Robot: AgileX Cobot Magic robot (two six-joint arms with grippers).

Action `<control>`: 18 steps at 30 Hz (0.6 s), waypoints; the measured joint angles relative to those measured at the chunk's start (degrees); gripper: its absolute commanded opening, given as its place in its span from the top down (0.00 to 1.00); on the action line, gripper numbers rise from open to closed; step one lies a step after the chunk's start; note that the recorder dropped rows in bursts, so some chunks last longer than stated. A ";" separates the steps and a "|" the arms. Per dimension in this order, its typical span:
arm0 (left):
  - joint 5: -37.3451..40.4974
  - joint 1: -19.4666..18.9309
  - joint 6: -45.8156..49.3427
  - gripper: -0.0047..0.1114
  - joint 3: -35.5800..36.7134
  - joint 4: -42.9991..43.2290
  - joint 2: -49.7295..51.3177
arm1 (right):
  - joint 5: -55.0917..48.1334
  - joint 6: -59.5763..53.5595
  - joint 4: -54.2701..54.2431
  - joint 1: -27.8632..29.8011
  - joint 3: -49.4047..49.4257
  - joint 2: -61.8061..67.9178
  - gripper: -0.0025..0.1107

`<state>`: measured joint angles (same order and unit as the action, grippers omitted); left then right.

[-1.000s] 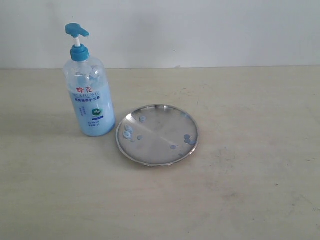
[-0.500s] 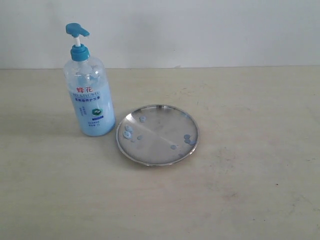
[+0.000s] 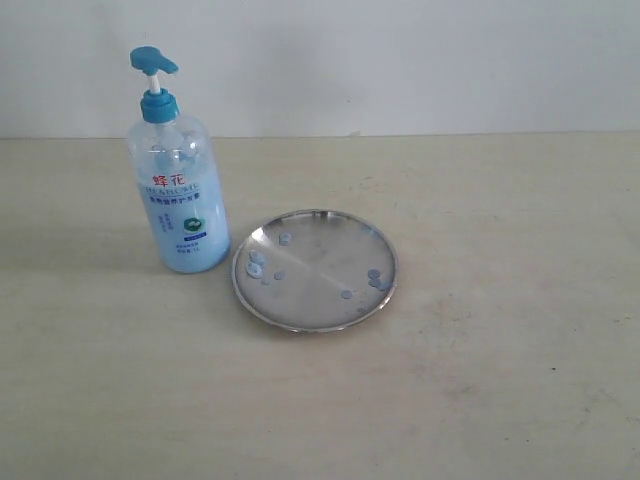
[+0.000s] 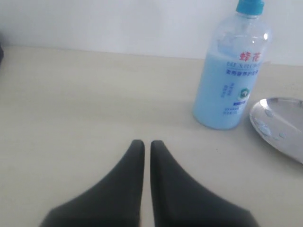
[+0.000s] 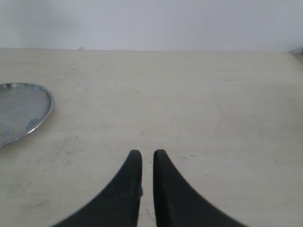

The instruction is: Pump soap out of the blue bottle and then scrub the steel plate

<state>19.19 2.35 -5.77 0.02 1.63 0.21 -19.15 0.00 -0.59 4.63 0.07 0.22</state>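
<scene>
Left gripper (image 4: 147,144) hangs over the table (image 3: 500,360), fingers pressed nearly together, pinching nothing. To its right the blue bottle (image 3: 180,195) stands upright, left of centre, just beside the steel plate (image 3: 320,250). Soap (image 3: 256,266) drops dot the plate. Right gripper (image 5: 147,153), right of the plate, is likewise closed and empty.

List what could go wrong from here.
1. The blue bottle is tall and upright; an off-centre press on its pump head could tip it onto the steel plate close beside it.
2. The plate lies unheld on the table with drops on it, so scrubbing may slide it.
3. The left gripper and right gripper have jaws shut and empty, and no scrubber is in view, so scrubbing may stall.
</scene>
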 measured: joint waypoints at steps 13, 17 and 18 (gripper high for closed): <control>1.19 1.58 0.86 0.92 0.00 0.00 0.00 | 0.00 0.00 0.00 0.00 0.00 0.00 0.98; 1.19 1.58 0.86 0.92 0.00 0.00 0.00 | 0.00 0.00 0.00 0.00 0.00 0.00 0.98; 1.19 1.58 0.86 0.92 0.00 0.00 0.00 | 0.00 0.00 0.00 0.00 0.00 0.00 0.98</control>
<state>20.38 3.94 -4.90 0.02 1.63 0.21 -19.15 0.00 -0.59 4.63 0.07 0.22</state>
